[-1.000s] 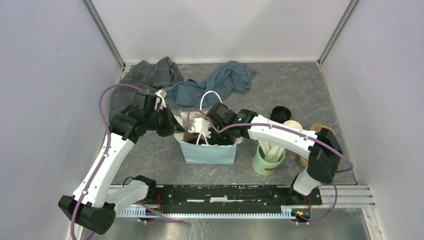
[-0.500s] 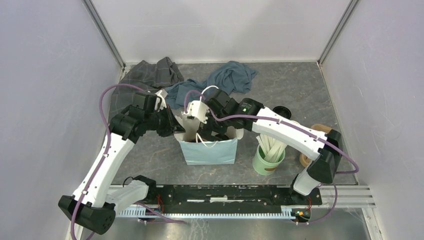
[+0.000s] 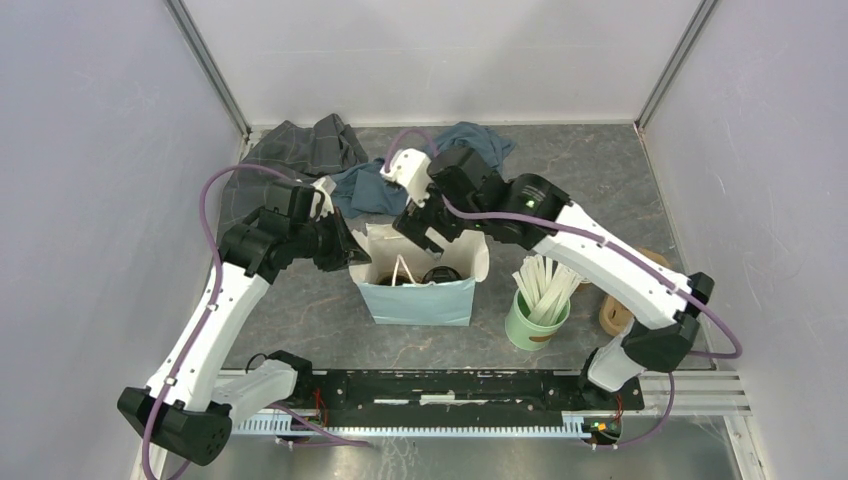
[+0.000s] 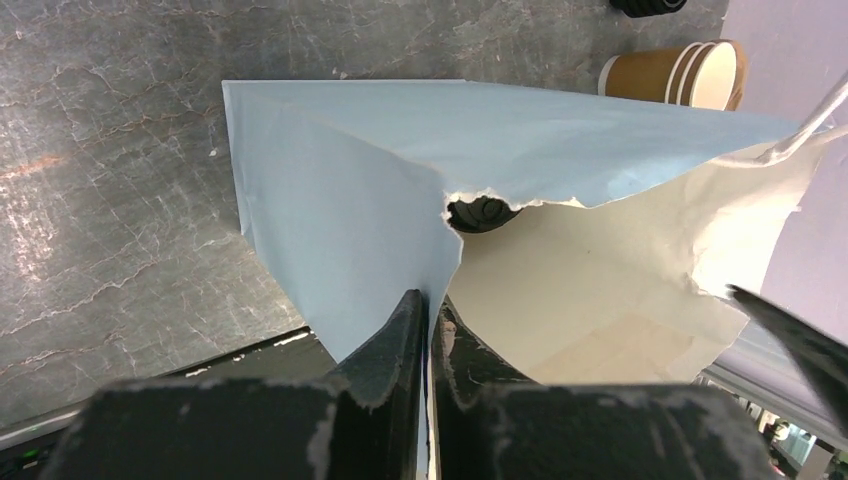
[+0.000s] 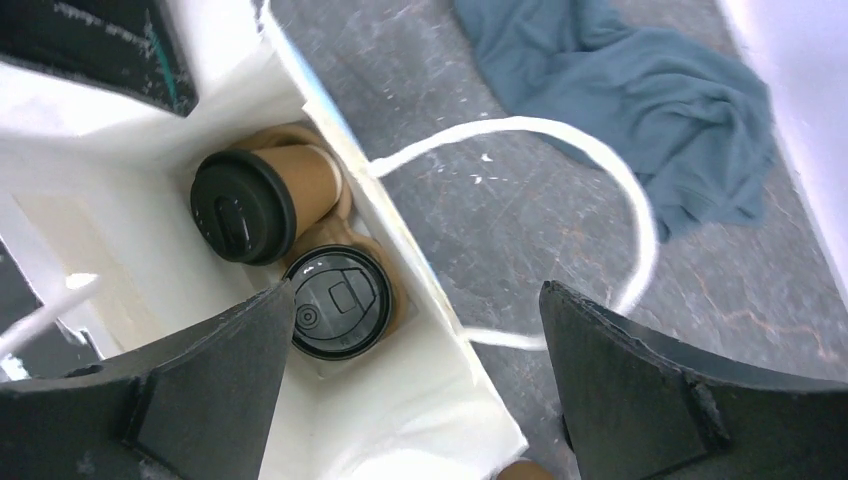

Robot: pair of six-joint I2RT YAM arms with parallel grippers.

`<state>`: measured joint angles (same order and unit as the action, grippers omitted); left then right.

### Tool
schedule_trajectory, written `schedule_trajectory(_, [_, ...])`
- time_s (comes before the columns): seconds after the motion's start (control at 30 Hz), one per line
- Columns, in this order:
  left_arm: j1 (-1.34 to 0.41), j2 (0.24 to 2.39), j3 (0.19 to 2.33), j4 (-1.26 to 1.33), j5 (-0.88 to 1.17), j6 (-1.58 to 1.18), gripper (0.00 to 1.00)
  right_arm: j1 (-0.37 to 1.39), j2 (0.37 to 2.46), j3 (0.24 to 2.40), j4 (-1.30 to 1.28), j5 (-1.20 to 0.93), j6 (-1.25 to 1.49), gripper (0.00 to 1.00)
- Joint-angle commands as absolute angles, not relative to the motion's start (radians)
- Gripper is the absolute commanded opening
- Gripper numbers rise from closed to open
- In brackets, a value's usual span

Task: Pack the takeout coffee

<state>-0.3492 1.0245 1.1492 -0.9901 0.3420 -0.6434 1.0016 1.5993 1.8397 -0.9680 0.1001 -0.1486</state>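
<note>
Brown coffee cups (image 5: 340, 302), both lidded, sit in the blue bag (image 3: 420, 300), its rim clenched by the left gripper (image 4: 430, 318) while the right gripper (image 5: 415, 300) hangs spread and empty above; packing isn't finished, so fetching straws from the green cup comes next.

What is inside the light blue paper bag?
A black-lidded kraft cup and a second lidded cup, side by side. The floor of the bag beneath them is hidden.
</note>
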Motion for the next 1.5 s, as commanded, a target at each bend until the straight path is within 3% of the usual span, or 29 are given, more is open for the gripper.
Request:
schedule_trajectory(0.0, [-0.350, 1.031, 1.203, -0.978, 0.358, -0.585, 0.14, 1.005, 1.487, 1.911, -0.991, 0.272, -0.011, 0.98])
schedule_trajectory(0.17, [-0.350, 1.042, 1.218, -0.989, 0.356, -0.573, 0.21, 0.997, 1.346, 1.838, -1.034, 0.634, 0.169, 0.98])
schedule_trajectory(0.37, [-0.350, 1.042, 1.228, -1.012, 0.354, -0.567, 0.31, 0.951, 1.215, 1.681, -1.168, 0.611, 0.273, 0.98])
schedule_trajectory(0.47, [-0.349, 1.041, 1.250, -1.037, 0.344, -0.557, 0.34, 0.941, 1.160, 1.582, -1.180, 0.522, 0.329, 0.85])
schedule_trajectory(0.57, [-0.350, 1.048, 1.281, -1.060, 0.339, -0.545, 0.37, 0.941, 1.130, 1.485, -1.164, 0.433, 0.362, 0.63])
schedule_trajectory(0.73, [-0.350, 1.060, 1.320, -1.082, 0.340, -0.540, 0.39, 0.940, 1.116, 1.354, -1.129, 0.345, 0.392, 0.59])
schedule_trajectory(0.83, [-0.349, 1.057, 1.333, -1.090, 0.337, -0.541, 0.40, 0.941, 1.114, 1.333, -1.122, 0.355, 0.391, 0.42])
schedule_trajectory(1.27, [-0.349, 1.051, 1.334, -1.084, 0.340, -0.548, 0.40, 0.940, 1.125, 1.184, -1.059, 0.348, 0.370, 0.44])
schedule_trajectory(1.47, [-0.349, 1.057, 1.338, -1.080, 0.342, -0.546, 0.40, 0.940, 1.134, 1.149, -1.031, 0.364, 0.369, 0.36])
